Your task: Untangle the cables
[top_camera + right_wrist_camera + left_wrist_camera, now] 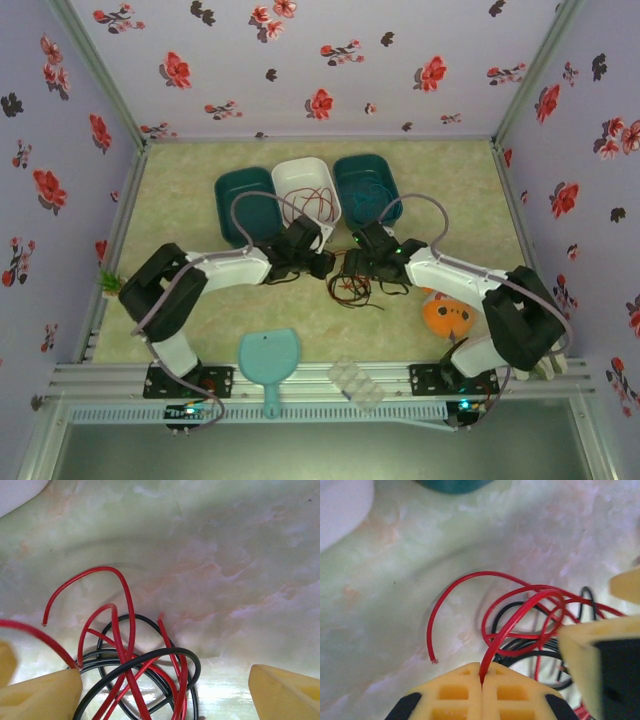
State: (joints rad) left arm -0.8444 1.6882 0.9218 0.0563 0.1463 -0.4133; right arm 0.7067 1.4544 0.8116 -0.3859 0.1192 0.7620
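Near the middle of the table (450, 200), the left claw (481, 679) pinches the red cable (517, 617); the right claw (164, 680) gapes wide over the tangle (350, 285), perhaps brushing it.

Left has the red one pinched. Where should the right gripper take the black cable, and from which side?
Take the black cable at the outer bend of its big loop, where it bulges clear of the red cable. Come straight down with the open right gripper, one finger on each side of that arc. Elsewhere red crosses it, so you'd probably pinch both.
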